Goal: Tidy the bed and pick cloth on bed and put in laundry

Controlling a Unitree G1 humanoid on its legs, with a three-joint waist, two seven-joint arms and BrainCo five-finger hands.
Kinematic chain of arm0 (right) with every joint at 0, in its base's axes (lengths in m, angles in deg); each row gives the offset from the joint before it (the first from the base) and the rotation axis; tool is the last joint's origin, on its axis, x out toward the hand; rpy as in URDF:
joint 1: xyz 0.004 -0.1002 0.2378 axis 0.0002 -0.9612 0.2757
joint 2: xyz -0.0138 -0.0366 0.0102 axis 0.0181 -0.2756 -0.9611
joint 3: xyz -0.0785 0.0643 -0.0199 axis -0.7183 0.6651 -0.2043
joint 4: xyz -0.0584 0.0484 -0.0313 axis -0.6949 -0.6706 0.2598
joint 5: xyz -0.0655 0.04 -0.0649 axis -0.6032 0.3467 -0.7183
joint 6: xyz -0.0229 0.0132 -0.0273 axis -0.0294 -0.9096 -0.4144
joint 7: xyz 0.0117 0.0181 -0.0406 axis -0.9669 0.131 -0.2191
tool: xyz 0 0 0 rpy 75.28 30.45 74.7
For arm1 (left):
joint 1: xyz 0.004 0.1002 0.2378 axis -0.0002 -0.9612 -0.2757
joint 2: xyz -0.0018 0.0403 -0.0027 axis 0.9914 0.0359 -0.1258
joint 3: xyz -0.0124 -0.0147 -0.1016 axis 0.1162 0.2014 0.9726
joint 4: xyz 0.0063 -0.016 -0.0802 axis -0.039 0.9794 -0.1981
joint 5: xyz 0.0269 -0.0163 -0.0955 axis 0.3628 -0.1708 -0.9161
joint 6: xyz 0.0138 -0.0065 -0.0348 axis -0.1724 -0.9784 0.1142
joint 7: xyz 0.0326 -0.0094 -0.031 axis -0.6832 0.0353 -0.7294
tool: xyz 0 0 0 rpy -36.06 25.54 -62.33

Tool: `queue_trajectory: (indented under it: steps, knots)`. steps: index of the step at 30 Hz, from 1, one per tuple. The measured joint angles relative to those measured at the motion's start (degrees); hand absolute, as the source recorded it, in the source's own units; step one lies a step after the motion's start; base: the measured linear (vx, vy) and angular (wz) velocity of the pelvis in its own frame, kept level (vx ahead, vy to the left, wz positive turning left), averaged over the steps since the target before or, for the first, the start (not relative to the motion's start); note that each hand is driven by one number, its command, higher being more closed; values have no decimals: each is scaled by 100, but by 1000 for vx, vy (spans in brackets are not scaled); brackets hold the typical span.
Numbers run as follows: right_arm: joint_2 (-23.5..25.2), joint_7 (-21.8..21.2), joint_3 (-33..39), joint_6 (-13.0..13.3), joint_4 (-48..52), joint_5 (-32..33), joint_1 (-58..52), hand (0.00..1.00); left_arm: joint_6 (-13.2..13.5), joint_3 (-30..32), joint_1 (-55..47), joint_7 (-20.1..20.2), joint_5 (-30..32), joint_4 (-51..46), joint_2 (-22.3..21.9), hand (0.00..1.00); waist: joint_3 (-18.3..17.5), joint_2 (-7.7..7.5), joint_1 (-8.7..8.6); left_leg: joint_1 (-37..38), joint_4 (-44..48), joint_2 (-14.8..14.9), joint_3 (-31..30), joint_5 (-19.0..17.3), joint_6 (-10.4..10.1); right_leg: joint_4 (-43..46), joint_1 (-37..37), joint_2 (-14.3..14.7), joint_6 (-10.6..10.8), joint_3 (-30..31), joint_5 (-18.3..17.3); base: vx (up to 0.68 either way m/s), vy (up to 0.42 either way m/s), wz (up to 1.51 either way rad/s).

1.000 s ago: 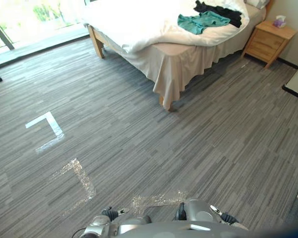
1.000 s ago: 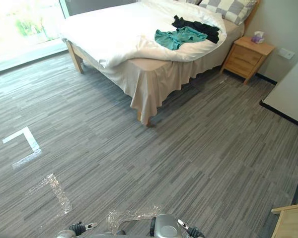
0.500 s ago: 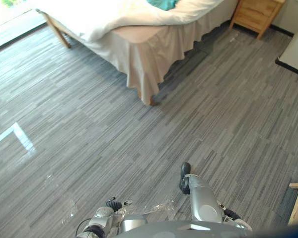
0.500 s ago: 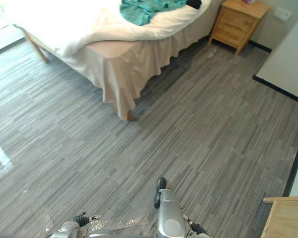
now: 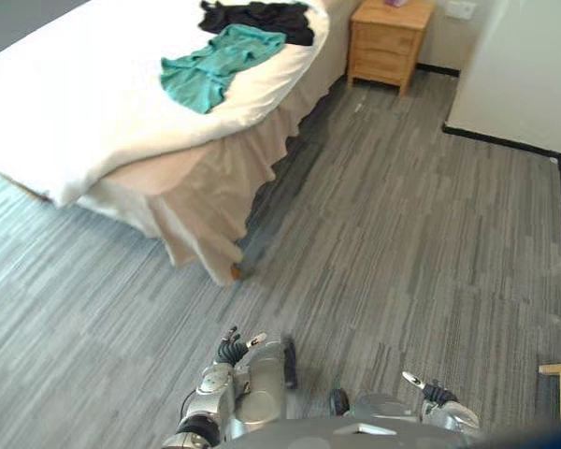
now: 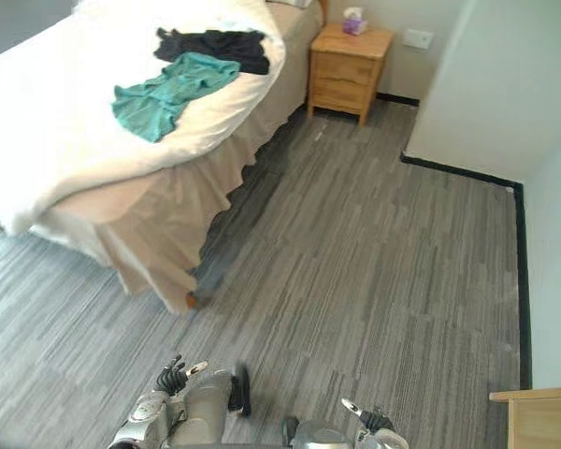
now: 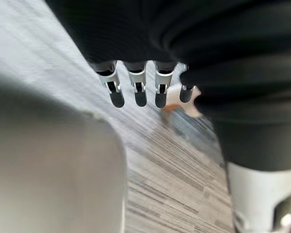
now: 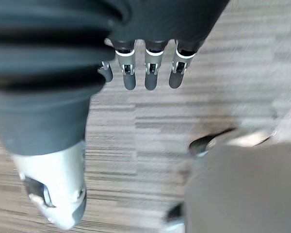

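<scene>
Left hand (image 7: pixel 137 90) and right hand (image 8: pixel 151 73) hang empty and uncurled, well short of the bed (image 5: pixel 206 201), and the teal cloth (image 5: pixel 215 67) and black cloth (image 5: pixel 257 16) lie touching on it, so 1 grab might snag the duvet (image 5: pixel 65 122) too.

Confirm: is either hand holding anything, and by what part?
Nothing held. Left hand and right hand hang open over the floor, fingers straight; the teal cloth and black cloth lie on the bed.
</scene>
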Motion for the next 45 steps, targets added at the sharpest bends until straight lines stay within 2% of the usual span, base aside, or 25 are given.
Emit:
queue_trajectory:
  steps: [1,2,3,4,6,7,8,9,10,11,12,15,16,18,21,24,25,27,29,32,35,39,41,43,45]
  knots:
    - [-1,-3,0,1,28,0,-17,0,-11,-1,5,-1,-50,2,-1,0,1,2,-2,-7,-88,11,125,42,30,-34,87,2,33,11,-50,627,247,-23]
    - [0,-13,-4,6,58,-4,-122,0,-32,-8,15,-6,-160,25,-3,0,-19,46,9,-6,-163,88,587,182,292,-42,365,2,115,17,-291,643,265,-8]
    - [53,-16,-110,7,48,-14,-133,0,-30,-9,80,-8,-207,112,75,0,-31,-49,25,94,-8,78,982,716,892,6,561,-142,188,-27,-468,649,263,5]
    - [57,-20,-160,11,51,-19,-125,0,-35,-14,133,-15,-221,159,90,0,-52,-102,-9,79,58,43,1107,736,940,44,559,-217,199,-91,-474,648,263,30]
    - [60,-47,-246,8,50,-254,18,0,-31,-37,302,-122,-421,190,-1,0,-80,-144,11,22,506,-207,1229,229,1415,574,364,-544,463,-253,-308,618,296,23]
    - [46,-55,-244,7,46,-314,35,0,-58,-31,315,-146,-429,198,-4,0,-94,-173,15,60,607,-277,1237,87,1478,774,341,-634,509,-265,-288,721,381,15]
    - [85,-75,-236,-1,9,-483,108,0,-136,-47,304,-175,-429,207,-4,0,-130,-234,7,219,801,-451,1246,-211,1624,1598,156,-836,792,-355,-287,709,366,22]
    - [117,-93,-213,10,-72,-584,194,0,-172,-59,270,-204,-423,216,0,0,-173,-294,18,452,934,-617,1200,-535,1621,2931,-293,-1027,1323,-457,-87,582,296,25]
    - [127,-100,-215,21,-87,-626,227,0,-174,-80,249,-206,-421,219,-1,0,-209,-312,9,535,1006,-699,1109,-701,1600,3620,-565,-1137,1683,-458,72,550,236,38]
    - [163,-130,-220,109,-72,-638,235,0,-186,-206,238,-210,-421,227,-7,0,-256,-330,-26,743,1070,-862,924,-907,1605,4762,-1055,-1329,1890,-479,66,525,183,80]
    - [167,-133,-225,192,-19,-643,283,0,-194,-347,224,-227,-430,228,-53,0,-269,-325,-120,1037,959,-1032,633,-966,1605,5368,-1425,-1447,1750,-604,-192,625,207,100]
    - [146,-120,-242,324,50,-639,331,0,-192,-579,213,-262,-519,232,-94,0,-279,-225,-203,1714,498,-1172,-117,-945,1582,5298,-1999,-1397,1477,-846,-659,447,56,143]
    - [132,-110,-295,367,144,-576,311,0,-192,-740,195,-258,-558,238,-95,0,-267,-189,-301,2100,302,-1138,-655,-932,1560,4730,-2238,-1253,1322,-817,-831,426,-79,209]
    - [126,-84,-371,393,306,-552,217,0,-192,-741,205,-262,-594,239,-116,0,-277,-131,-391,2379,154,-1066,-1376,-980,1498,3767,-2637,-1110,1286,-531,-781,390,-148,220]
    - [147,-51,-393,435,356,-446,165,0,-195,-604,99,-259,-585,348,-109,0,-332,-198,-395,2649,377,-954,-2597,-1403,1294,1703,-3037,-1060,1336,429,160,420,-300,186]
    - [192,-8,-623,430,269,-446,146,0,-121,-3,-78,-234,-533,231,-90,0,-463,-392,-264,2787,855,-908,-3046,-2015,937,970,-3052,-1056,1279,562,746,544,-450,121]
    - [200,-10,-621,406,255,-427,176,0,-100,103,-126,-231,-535,224,-83,0,-486,-414,-253,2835,949,-796,-3108,-2152,816,1058,-2976,-1026,1273,544,1262,430,-377,99]
    - [132,-32,-695,250,215,-404,338,0,-86,221,-225,-207,-538,219,-223,0,-526,-50,-217,2897,916,-170,-2547,-1989,380,1309,-2835,-746,845,-24,1191,544,-480,101]
    - [117,-116,-796,118,135,-419,443,0,-94,218,-212,-194,-598,213,-246,0,-525,13,-172,2884,974,69,-2294,-1673,128,1290,-2589,-698,621,-438,1035,439,-423,86]
    - [132,-145,-865,-38,83,-417,433,0,-84,201,-198,-199,-654,111,-239,0,-485,-69,-123,2727,1238,382,-1607,-1135,-85,948,-2068,-767,421,-1024,901,293,-347,97]
    - [76,-129,-862,-214,20,-470,393,0,-94,163,-200,-196,-695,29,-278,0,-455,-117,-136,2523,1150,629,-611,-1107,-105,550,-1650,-869,392,-1560,888,112,-157,94]
    - [53,-112,-867,-303,-73,-473,405,0,-122,171,-250,-150,-801,-23,-272,0,-477,-55,-99,2427,198,529,-352,-929,-93,267,-1421,-949,519,-1844,925,-31,40,54]
    - [7,-101,-880,-315,-83,-466,399,0,-164,178,-272,-107,-816,-9,-261,0,-525,42,-104,2363,30,495,-326,-805,-115,19,-1288,-954,722,-1854,1073,-27,153,3]
    - [101,-62,-866,-370,-83,-441,332,0,-272,178,-312,-126,-964,-1,-103,0,-613,-113,-57,2364,-132,296,-201,-786,-16,-584,-1119,-1040,797,-1800,1475,33,153,-7]
    - [122,-35,-861,-376,-74,-350,330,0,-302,175,-329,-127,-1116,2,-54,0,-660,-189,-83,2399,-223,214,-199,-749,25,-669,-1088,-1094,841,-1802,1524,34,89,-3]
